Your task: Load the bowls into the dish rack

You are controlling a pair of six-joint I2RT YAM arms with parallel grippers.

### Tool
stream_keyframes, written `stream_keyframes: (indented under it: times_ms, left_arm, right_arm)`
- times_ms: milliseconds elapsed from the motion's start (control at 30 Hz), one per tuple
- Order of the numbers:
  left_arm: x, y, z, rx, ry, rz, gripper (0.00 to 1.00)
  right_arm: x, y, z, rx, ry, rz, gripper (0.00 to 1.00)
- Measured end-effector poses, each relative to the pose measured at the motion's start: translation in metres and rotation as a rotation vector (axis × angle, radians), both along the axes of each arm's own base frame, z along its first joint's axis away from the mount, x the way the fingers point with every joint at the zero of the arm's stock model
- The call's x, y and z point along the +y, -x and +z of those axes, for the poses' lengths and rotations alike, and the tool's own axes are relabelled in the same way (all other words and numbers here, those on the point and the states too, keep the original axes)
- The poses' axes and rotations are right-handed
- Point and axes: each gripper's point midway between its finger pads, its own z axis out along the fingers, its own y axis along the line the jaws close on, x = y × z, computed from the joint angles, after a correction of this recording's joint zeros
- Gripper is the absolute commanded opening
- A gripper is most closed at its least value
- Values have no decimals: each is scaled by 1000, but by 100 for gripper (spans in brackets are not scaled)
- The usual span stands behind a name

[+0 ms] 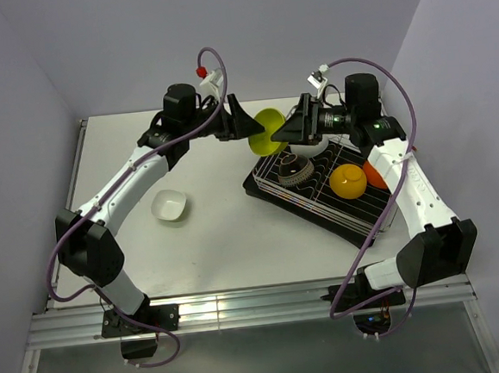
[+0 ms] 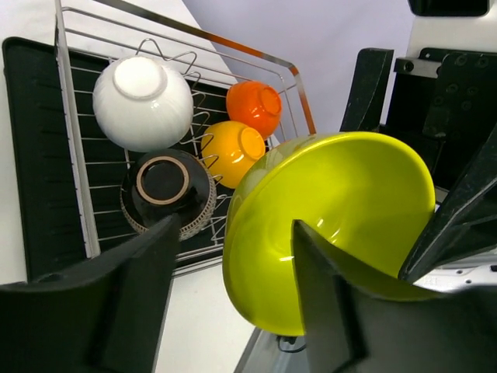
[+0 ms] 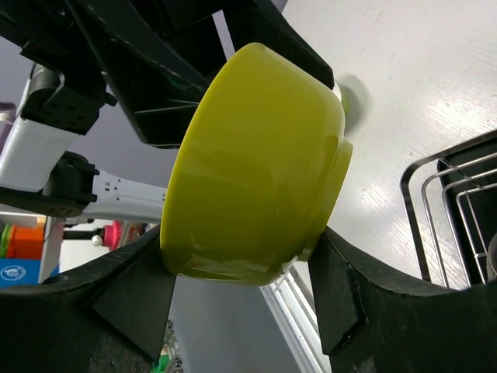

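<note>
- The green bowl (image 1: 269, 133) is hanging in the air at the upper middle of the top view, tipped on its side between the two arms, just over the upper left corner of the dish rack (image 2: 35, 155)
- The right jaws are gripping the green bowl: in the right wrist view the right fingers (image 3: 132, 299) are pressing on either side of its lower wall with no gap showing
- The left jaws are standing open. In the left wrist view the bowl's rim is sitting in the gap between the left fingers (image 2: 132, 307), and I cannot tell whether the inner one is touching the glaze
- Being round, the bowl is offering no long axis; its mouth is facing the left arm (image 1: 128, 183) and its foot the right arm (image 1: 409, 182), so its axis is running left to right across the top view
- The rack is lying to the lower right of the bowl in the top view, right beside the right arm, so that arm is looking the nearer one for the placing, once the left jaws are pulling clear toward the upper left
- Four bowls are sitting in the rack's upper part: a white bowl (image 2: 142, 101), a dark ribbed bowl (image 2: 167, 190), a yellow bowl (image 2: 229, 151) and an orange bowl (image 2: 256, 107)
- The wires toward the lower right of the rack are looking free
- A second white bowl (image 1: 170, 206) is lying on the bench (image 1: 220, 249) at left centre, nearer the left arm
- No brand or writing is showing readably; a blue box (image 3: 19, 272) at the lower left of the right wrist view is carrying a mark too small to read
</note>
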Motion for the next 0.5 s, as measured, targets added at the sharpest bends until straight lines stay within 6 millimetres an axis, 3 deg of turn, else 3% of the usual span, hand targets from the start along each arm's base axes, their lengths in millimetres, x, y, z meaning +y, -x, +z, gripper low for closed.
stream_keyframes:
  times_ms: [200, 367, 500]
  left_arm:
    - [15, -13, 0, 7, -2, 36, 78]
    - [38, -29, -6, 17, -24, 90, 79]
    - [45, -31, -12, 24, -46, 99, 81]
  right_arm:
    - [-15, -2, -8, -28, 64, -28, 0]
    - [-46, -1, -17, -94, 195, -94, 0]
    - [-74, 4, -19, -189, 364, -113, 0]
